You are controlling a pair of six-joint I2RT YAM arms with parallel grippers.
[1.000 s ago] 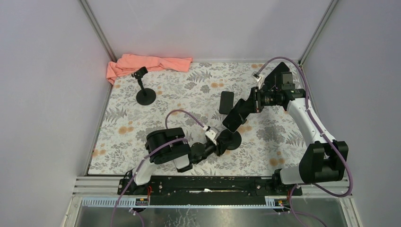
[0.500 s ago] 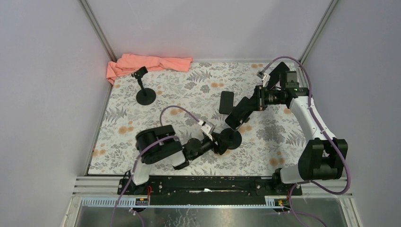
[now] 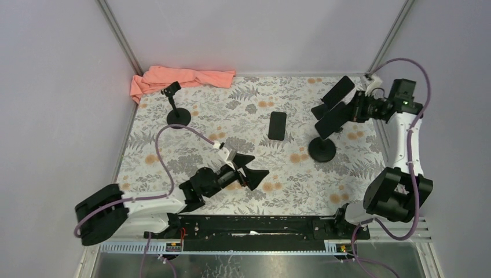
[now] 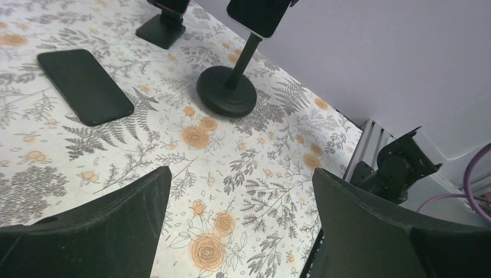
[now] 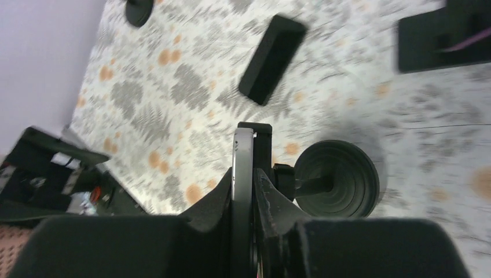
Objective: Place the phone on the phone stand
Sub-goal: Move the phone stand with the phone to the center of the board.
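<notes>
One phone [image 3: 330, 120] is clamped edge-on in the right pincer [image 3: 341, 113], against the head of the phone stand [image 3: 322, 149] at the counter's [image 3: 173, 156] right side. Second phone [image 3: 277, 125] lies flat nearby; left pincer [image 4: 240, 179] gapes wide, empty.

left gripper [image 3: 262, 164] spread wide, low, right gripper [image 3: 339, 113] clamped, raised

Table cover [image 3: 231, 110]: matt, flower-printed. Cloth [image 3: 182, 77], 11 o'clock: soft pink fabric, creased. Flat phone [image 3: 277, 125], centre: smooth black. Held phone [image 5: 242, 174], 2 o'clock: silvery metal-look rim. Stand [image 3: 322, 149], 3 o'clock: matt black. Rail [image 3: 260, 249], 6 o'clock: bare metal.
</notes>
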